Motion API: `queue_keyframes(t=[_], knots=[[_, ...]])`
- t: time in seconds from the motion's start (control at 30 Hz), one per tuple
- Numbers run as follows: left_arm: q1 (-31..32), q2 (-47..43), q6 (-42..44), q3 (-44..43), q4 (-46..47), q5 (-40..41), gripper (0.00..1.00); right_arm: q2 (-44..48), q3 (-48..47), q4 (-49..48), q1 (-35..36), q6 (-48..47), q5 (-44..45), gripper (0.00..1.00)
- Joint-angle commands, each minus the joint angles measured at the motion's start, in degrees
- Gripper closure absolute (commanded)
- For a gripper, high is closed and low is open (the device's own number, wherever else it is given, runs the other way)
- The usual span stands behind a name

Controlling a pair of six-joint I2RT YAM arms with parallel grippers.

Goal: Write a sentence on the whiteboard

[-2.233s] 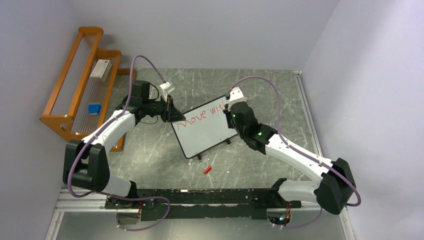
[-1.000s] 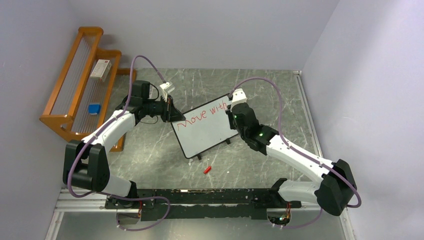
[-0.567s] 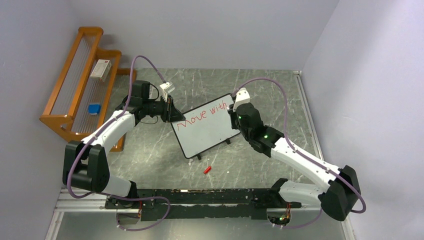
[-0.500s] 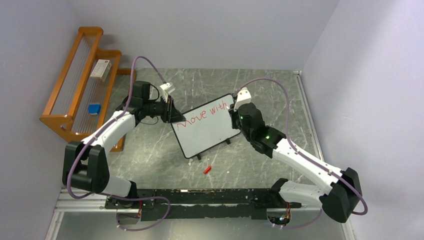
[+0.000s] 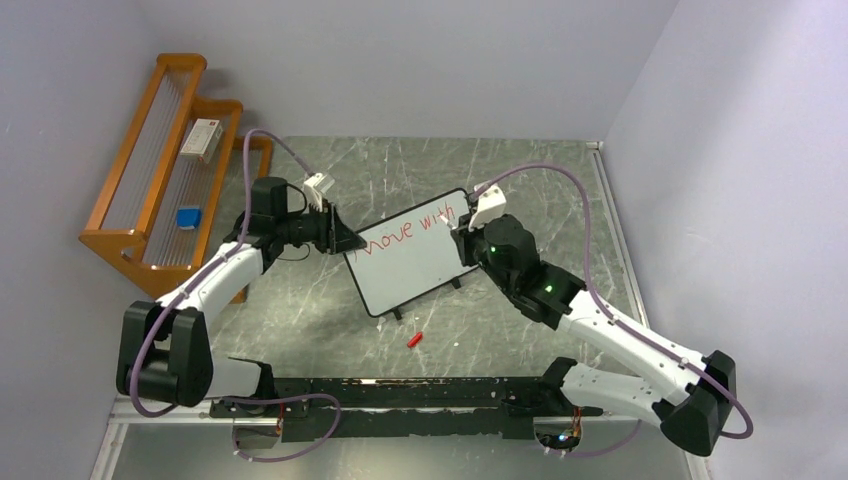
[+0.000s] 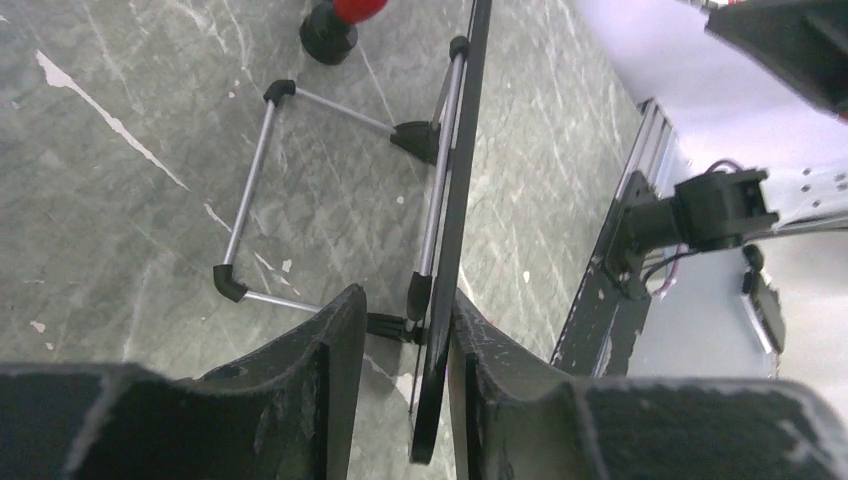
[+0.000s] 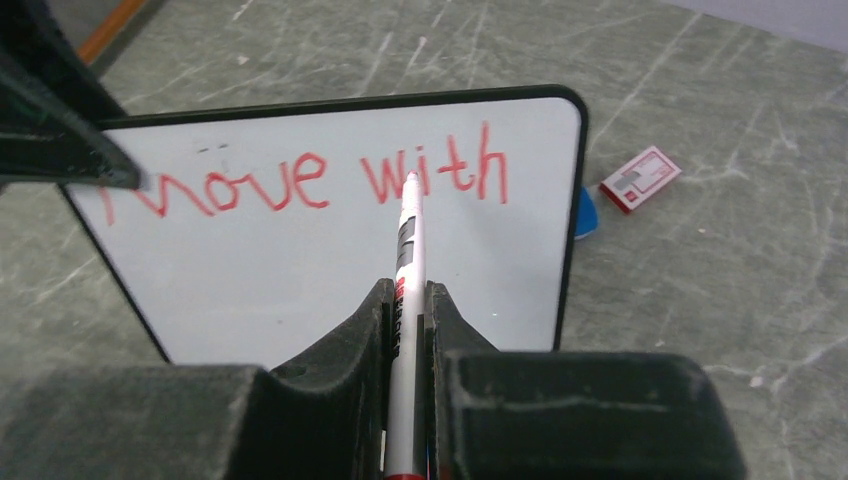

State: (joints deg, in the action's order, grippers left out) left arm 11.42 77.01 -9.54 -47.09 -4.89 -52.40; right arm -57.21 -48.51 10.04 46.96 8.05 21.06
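Note:
The whiteboard [image 5: 415, 265] stands tilted on its wire stand mid-table, with "Move with" written on it in red. My left gripper [image 5: 345, 243] sits at its upper left corner. In the left wrist view my left gripper [image 6: 405, 300] straddles the board's black edge [image 6: 455, 200], with a clear gap on the left side. My right gripper [image 5: 462, 238] is at the board's right end. In the right wrist view it [image 7: 410, 290] is shut on a white marker [image 7: 408, 230], whose tip points at the "with" on the board [image 7: 300, 270].
A red cap [image 5: 414, 338] lies on the table in front of the board. An orange wooden rack [image 5: 150, 170] at the left holds a white box [image 5: 202, 140] and a blue item [image 5: 188, 216]. A small red-and-white box [image 7: 640, 178] and a blue object [image 7: 585, 215] lie beyond the board's right edge.
The "h" of "with" was written. The right arm then drew back from the board with the marker. The left arm shifted back to the left and its grip on the board corner loosened.

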Motion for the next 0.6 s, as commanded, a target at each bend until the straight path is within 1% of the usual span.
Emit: queue_keyframes(t=[0.0, 0.13, 0.27, 0.43, 0.5, 0.57], knots=[[-2.2, -2.5, -8.2, 3.7, 12.1, -3.7, 0.6, 1.1, 0.4, 0.5, 3.9, 1.6, 2.4, 1.0], [-2.5, -2.1, -9.9, 4.8, 14.9, -5.8, 0.61, 0.2, 0.4, 0.0, 7.6, 2.2, 5.1, 1.0], [-2.5, -1.4, -7.7, 4.3, 12.5, -6.1, 0.69, -0.9, 0.1, -0.3, 11.8, 2.7, 8.0, 1.0], [-2.6, -1.6, -7.1, 5.7, 12.2, -6.2, 0.9, -3.0, -0.4, -1.0, 16.5, 3.8, 11.0, 1.0], [-2.6, -1.8, -6.9, 6.4, 12.0, -6.1, 0.94, -3.8, -0.4, -1.3, 18.3, 4.1, 12.6, 1.0], [-2.6, -2.2, -6.4, 7.1, 11.5, -5.7, 0.95, -4.4, -0.2, -1.7, 19.5, 4.4, 13.4, 1.0]])
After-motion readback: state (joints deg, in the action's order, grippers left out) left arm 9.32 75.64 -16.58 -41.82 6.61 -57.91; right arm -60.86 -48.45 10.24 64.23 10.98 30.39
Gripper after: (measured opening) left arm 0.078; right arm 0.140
